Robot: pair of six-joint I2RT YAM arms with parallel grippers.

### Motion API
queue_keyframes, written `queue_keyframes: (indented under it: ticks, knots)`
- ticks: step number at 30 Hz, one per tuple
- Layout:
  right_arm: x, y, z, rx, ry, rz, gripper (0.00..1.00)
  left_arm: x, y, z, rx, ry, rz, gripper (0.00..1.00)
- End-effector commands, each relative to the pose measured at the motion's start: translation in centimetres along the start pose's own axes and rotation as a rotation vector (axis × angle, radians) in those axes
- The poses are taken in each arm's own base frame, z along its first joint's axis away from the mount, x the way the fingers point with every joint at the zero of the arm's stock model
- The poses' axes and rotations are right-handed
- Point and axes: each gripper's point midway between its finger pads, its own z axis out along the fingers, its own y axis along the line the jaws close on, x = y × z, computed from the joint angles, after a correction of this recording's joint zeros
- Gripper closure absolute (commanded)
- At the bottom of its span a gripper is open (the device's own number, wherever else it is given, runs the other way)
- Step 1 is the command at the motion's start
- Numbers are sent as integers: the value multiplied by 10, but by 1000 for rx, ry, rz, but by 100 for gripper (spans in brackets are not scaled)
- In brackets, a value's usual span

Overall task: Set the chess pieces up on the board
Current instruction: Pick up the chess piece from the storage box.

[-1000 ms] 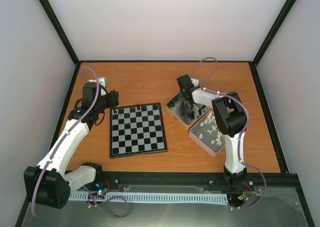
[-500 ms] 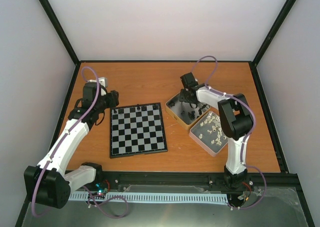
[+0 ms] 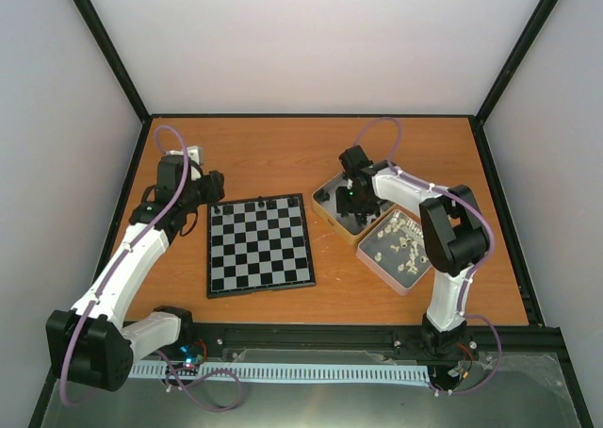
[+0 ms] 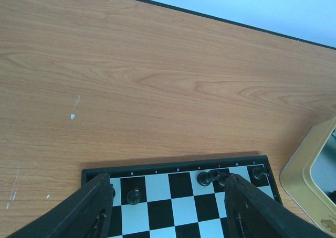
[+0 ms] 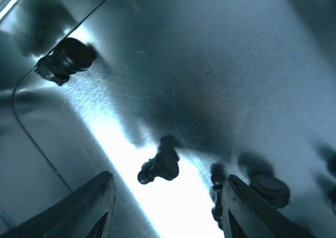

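Note:
The board [image 3: 260, 244] lies left of centre, with a few black chess pieces [image 3: 261, 202] along its far row. In the left wrist view they stand on the far row [image 4: 133, 196], and some lean together [image 4: 207, 178]. My left gripper [image 3: 214, 200] [image 4: 168, 209] hangs open and empty over the board's far left corner. My right gripper [image 3: 350, 199] [image 5: 165, 204] is open, low inside the tin [image 3: 320, 205] of black pieces. A black piece [image 5: 160, 164] lies on its side just ahead, between the fingers. Others lie at the upper left [image 5: 65, 60] and by the right finger [image 5: 269, 188].
A second tin [image 3: 369, 256] holding cream-white pieces [image 3: 400, 244] sits right of the first, touching it. The first tin's tan rim [image 4: 310, 164] shows at the right of the left wrist view. Black frame rails edge the orange table [image 3: 264, 155].
My right arm's elbow has swung to the right and its gripper has sunk lower into the tin of black pieces. The left arm has not moved.

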Motion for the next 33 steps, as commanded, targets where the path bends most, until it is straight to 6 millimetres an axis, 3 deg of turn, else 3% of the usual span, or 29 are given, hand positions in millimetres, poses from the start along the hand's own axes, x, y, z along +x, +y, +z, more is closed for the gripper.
queue_keyframes:
  ticks: [1,6,10,19,27,33]
  knots:
    - [16,12,1,-49,67,9,46,-6,0,1,3,-14,11,40]
    - [21,8,13,-22,93,53,57,-6,0,0,1,-16,11,40]
    - [13,3,17,21,66,76,59,-6,0,0,1,-16,11,41]
    - [-7,0,28,59,16,91,80,-6,0,0,-3,-17,13,40]
    - [-31,4,10,29,-104,123,84,-5,-8,0,49,-14,18,41]
    - [-50,2,-16,-13,-242,192,84,2,-41,-1,245,11,32,39]
